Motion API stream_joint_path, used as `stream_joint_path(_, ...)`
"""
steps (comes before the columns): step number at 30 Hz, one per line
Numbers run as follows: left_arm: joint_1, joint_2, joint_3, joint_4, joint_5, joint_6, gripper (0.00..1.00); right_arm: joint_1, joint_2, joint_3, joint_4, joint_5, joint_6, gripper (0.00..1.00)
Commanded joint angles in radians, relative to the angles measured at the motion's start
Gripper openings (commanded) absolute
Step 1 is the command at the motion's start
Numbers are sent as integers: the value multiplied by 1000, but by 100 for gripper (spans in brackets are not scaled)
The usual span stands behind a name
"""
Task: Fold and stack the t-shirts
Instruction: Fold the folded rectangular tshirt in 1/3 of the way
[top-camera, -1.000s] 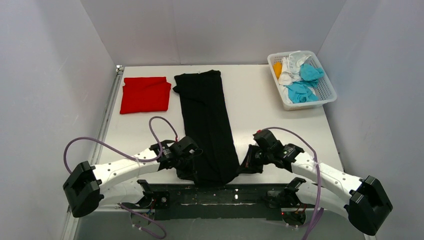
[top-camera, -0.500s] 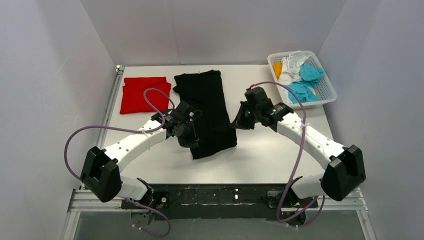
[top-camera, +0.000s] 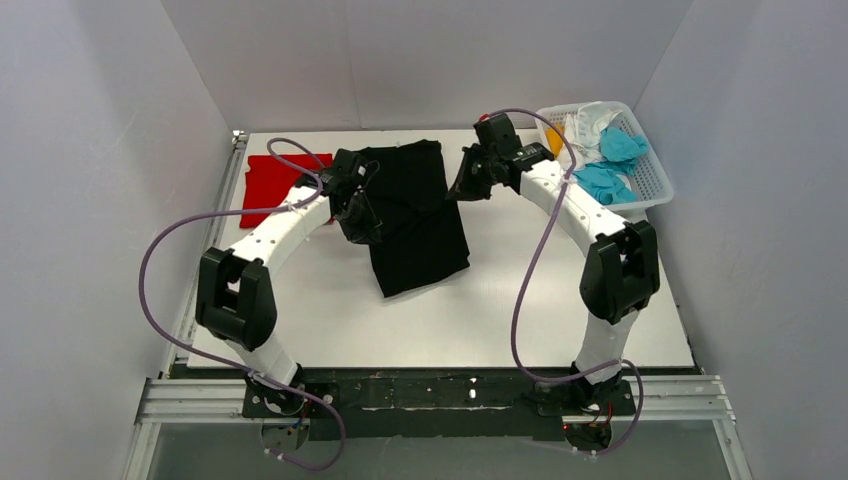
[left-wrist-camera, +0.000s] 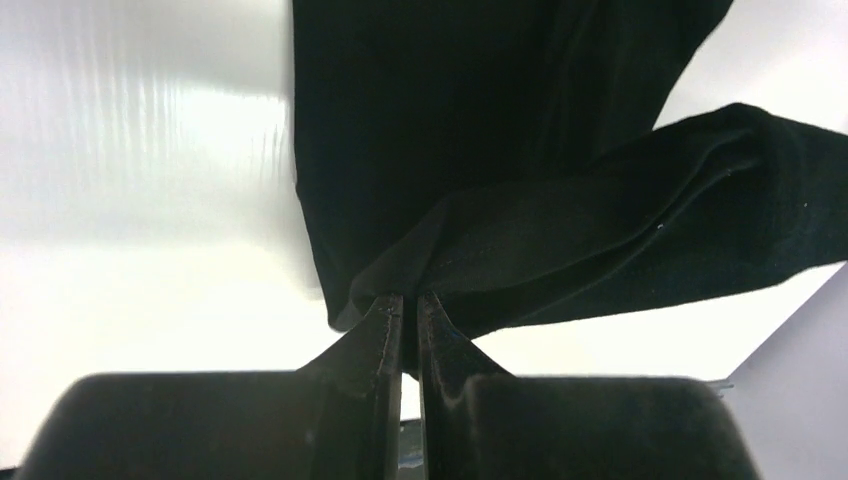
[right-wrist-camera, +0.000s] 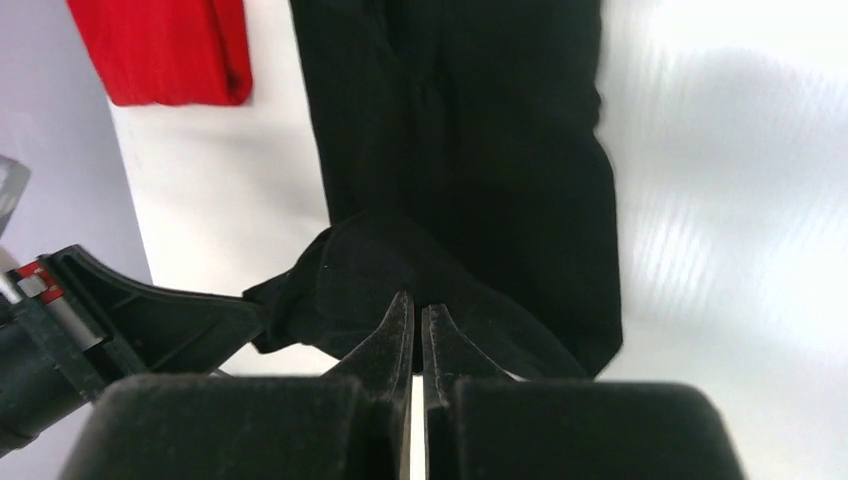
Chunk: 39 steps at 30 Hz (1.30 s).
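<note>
The black t-shirt (top-camera: 425, 240) lies lengthwise on the white table (top-camera: 540, 300), its near end a doubled-over fold at mid-table, its far end close to the table's far edge. The left gripper (left-wrist-camera: 403, 298) has its fingers pressed together on a bunched fold of the black cloth, as its wrist view confirms. From above, its fingertips are lost against the shirt's left edge (black on black), so the grip cannot be read there. The right gripper (right-wrist-camera: 415, 298) is likewise pinched on a black fold in its wrist view. Overhead it sits at the shirt's right edge, about midway along, with the pinch point hidden beneath the wrist. The right wrist view also takes in part of the left arm (right-wrist-camera: 120, 320), cut off at the frame's left. The red t-shirt (top-camera: 272, 192) lies folded flat just left of the black one, its right edge covered by the left arm. At the far right corner stands a white lattice basket (top-camera: 655, 172) holding cyan cloths (top-camera: 603, 184) with white and orange ones, crumpled; individual garments cannot be separated.
</note>
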<state>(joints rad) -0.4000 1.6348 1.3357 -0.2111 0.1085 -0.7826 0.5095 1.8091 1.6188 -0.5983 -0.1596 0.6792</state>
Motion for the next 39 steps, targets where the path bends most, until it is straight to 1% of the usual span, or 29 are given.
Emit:
stream_joint_path(1, 51, 97, 124, -124, 13, 58, 0, -33, 98, 171, 2, -67, -39, 1)
stream_joint_path(4, 75, 185, 212, -155, 5, 88, 0, -52, 173, 242, 1, -113, -35, 1)
stream_joint_path(8, 101, 282, 323, -199, -4, 129, 0, -68, 252, 306, 6, -132, -33, 1)
stream_joint_path(13, 123, 375, 397, -217, 3, 157, 1, -86, 335, 367, 23, -145, -29, 1)
stream_joint_path(17, 135, 443, 439, -214, 1, 164, 5, -97, 420, 426, 40, -149, -26, 1)
stream_joint_path(20, 151, 488, 469, -207, -1, 148, 7, -110, 497, 487, 61, -196, -19, 1)
stream_joint_path(21, 155, 495, 476, -200, -21, 142, 9, -114, 520, 514, 70, -215, -19, 1)
stream_joint_path(22, 160, 503, 486, -200, -41, 135, 14, -118, 548, 551, 68, -237, -11, 1)
stream_joint_path(23, 167, 508, 503, -197, -43, 131, 33, -124, 573, 595, 61, -262, -6, 7)
stream_joint_path(24, 171, 513, 534, -198, -43, 129, 56, -128, 605, 643, 50, -281, -4, 19)
stream_joint_path(26, 176, 508, 580, -215, -56, 130, 84, -136, 624, 717, 38, -301, -8, 37)
stream_joint_path(27, 175, 495, 593, -222, -61, 130, 96, -139, 617, 733, 39, -307, -14, 50)
stream_joint_path(28, 175, 472, 595, -223, -61, 131, 98, -141, 600, 733, 41, -305, -24, 63)
stream_joint_path(29, 175, 445, 584, -218, -60, 131, 98, -141, 578, 723, 44, -303, -43, 70)
stream_joint_path(30, 175, 414, 564, -211, -56, 129, 98, -142, 550, 707, 36, -295, -67, 75)
stream_joint_path(32, 176, 339, 485, -181, -32, 123, 98, -141, 484, 646, 16, -273, -115, 79)
stream_joint_path(35, 175, 209, 322, -128, 30, 109, 98, -140, 354, 471, 1, -225, -181, 82)
stream_joint_path(38, 168, 81, 120, -89, 93, 66, 98, -141, 190, 215, 56, -206, -214, 83)
stream_joint_path(39, 162, 47, 52, -70, 129, 52, 98, -140, 140, 88, 86, -211, -214, 84)
